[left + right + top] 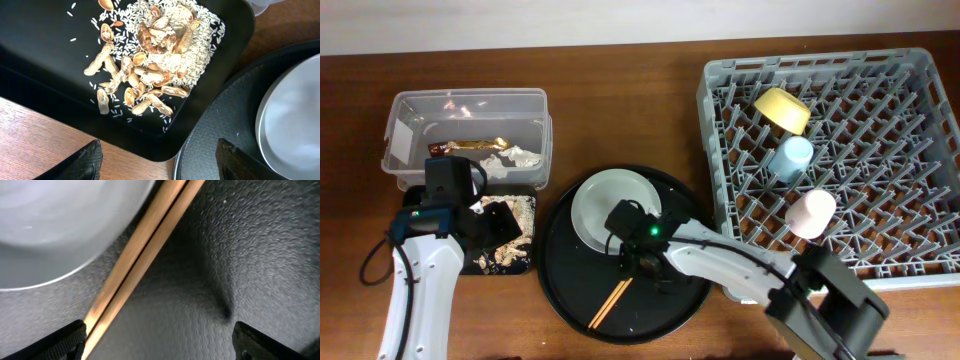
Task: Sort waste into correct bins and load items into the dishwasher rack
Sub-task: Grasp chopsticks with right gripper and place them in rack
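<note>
The clear tub point(400, 110) holds the brown-and-gold wrapper point(480, 145) and white tissue point(517, 158). The shallow black tray point(520, 262) holds tan food scraps point(150, 65), peanut shells and rice. My left gripper point(160, 162) is open and empty above that tray's near edge. The grey-green plate point(610, 205) and the chopsticks point(613, 300) lie on the large round black tray point(570, 290). My right gripper point(160, 340) is open low over the round tray, with the chopsticks point(145, 245) by its left finger. The rack point(910, 150) holds the yellow bowl point(782, 108), blue cup point(792, 157) and pink cup point(811, 213).
The round black tray point(225, 125) lies against the shallow tray's right corner, and the rack stands close on its right. The plate's rim point(60, 225) is just beyond the chopsticks. Bare wooden table point(620, 110) shows behind the round tray.
</note>
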Available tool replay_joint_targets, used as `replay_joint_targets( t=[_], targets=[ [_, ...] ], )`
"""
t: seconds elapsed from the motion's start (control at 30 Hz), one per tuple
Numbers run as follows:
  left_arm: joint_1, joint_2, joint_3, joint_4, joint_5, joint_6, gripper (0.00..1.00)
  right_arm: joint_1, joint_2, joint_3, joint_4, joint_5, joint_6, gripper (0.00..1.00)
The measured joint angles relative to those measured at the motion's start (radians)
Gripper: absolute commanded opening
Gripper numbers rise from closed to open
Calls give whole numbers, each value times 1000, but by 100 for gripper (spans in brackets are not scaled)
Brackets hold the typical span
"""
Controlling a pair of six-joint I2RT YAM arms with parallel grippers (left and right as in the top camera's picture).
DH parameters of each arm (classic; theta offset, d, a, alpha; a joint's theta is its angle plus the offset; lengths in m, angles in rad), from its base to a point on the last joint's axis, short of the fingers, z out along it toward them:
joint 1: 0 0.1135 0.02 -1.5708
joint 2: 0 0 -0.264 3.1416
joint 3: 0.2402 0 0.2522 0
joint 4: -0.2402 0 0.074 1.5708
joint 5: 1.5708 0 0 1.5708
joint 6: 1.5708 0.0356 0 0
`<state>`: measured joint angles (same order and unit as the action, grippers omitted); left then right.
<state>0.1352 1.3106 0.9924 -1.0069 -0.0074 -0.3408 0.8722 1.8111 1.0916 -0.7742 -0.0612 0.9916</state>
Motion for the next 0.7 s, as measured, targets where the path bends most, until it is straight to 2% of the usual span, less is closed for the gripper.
replay_joint_targets(
  t=[0.23, 0.43, 0.7],
  targets=[
    [0, 0, 0, 0, 0, 0, 72, 0, 18, 0, 4, 0, 4, 93],
    [0, 0, 0, 0, 0, 0, 72, 0, 19, 13, -83, 0, 34, 93],
    [0, 0, 0, 0, 0, 0, 72, 0, 35, 11, -36, 0, 55, 93]
  ],
)
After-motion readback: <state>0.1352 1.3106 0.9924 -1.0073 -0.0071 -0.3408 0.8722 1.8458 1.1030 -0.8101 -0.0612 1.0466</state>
